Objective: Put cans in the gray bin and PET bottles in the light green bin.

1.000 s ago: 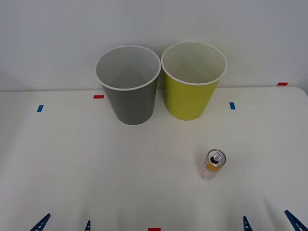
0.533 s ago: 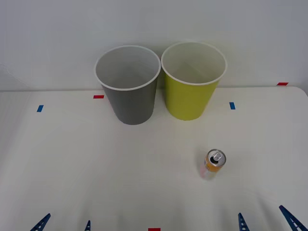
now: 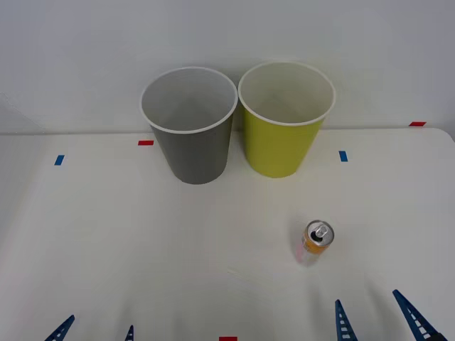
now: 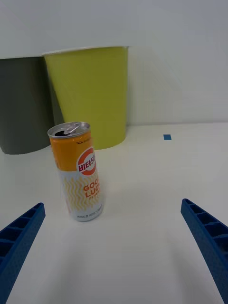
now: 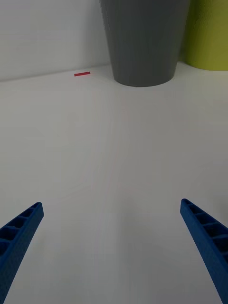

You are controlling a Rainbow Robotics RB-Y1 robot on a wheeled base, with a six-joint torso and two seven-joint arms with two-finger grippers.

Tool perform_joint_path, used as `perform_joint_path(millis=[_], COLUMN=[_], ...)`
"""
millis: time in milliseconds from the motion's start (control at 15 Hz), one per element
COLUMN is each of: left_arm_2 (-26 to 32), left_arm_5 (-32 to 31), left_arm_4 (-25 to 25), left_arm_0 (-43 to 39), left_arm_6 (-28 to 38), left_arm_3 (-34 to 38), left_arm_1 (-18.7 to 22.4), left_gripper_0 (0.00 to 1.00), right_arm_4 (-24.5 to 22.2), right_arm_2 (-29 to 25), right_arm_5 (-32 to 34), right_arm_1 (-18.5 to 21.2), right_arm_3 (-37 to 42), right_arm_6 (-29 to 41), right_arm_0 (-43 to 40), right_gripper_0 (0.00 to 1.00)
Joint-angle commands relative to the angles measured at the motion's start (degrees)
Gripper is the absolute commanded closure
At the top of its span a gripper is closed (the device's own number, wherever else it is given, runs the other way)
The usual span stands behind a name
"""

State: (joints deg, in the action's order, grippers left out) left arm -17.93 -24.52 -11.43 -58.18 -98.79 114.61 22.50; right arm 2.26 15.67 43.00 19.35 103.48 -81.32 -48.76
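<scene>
Item: orange drink can (image 3: 317, 241), upright on the table (image 3: 106, 234), near the light green bin (image 3: 284, 121), apart from the gray bin (image 3: 190, 124).
Right tool (image 3: 377, 320): spread wide, empty, just short of can.
Left tool (image 3: 96, 330): spread, idle at near edge.
Advice: straddle can mid-body, squarely; close gently.

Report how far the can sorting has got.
Nothing is sorted yet: the can stands upright on the table, in front of the light green bin. In hand: the right gripper is open near the can; the left gripper waits open. Left: grasp it, drop it into the gray bin.
</scene>
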Motion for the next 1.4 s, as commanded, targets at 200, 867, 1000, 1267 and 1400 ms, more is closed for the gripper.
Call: perform_joint_path(millis=[200,867,1000,1267,1400], left_arm_2=[0.0,0.0,0.0,0.0,0.0], left_arm_5=[0.0,0.0,0.0,0.0,0.0], left_arm_4=[0.0,0.0,0.0,0.0,0.0], left_arm_0=[0.0,0.0,0.0,0.0,0.0], left_arm_6=[0.0,0.0,0.0,0.0,0.0], left_arm_3=[0.0,0.0,0.0,0.0,0.0], left_arm_1=[0.0,0.0,0.0,0.0,0.0], left_gripper_0=[0.0,0.0,0.0,0.0,0.0], right_arm_4=[0.0,-0.2,-0.2,-0.2,-0.2], right_arm_2=[-0.1,3.2,3.8,4.1,4.2], right_arm_5=[-2.0,-7.8,-8.2,-10.6,-11.9], right_arm_1=[-0.8,-2.1,-2.3,-2.9,-3.3], right_arm_3=[-1.1,-1.1,-1.1,-1.1,-1.1], right_arm_6=[-1.7,-3.9,-3.9,-4.4,-4.5], right_arm_0=[4.4,10.3,11.2,13.0,14.0], right_gripper_0=[0.0,0.0,0.0,0.0,0.0])
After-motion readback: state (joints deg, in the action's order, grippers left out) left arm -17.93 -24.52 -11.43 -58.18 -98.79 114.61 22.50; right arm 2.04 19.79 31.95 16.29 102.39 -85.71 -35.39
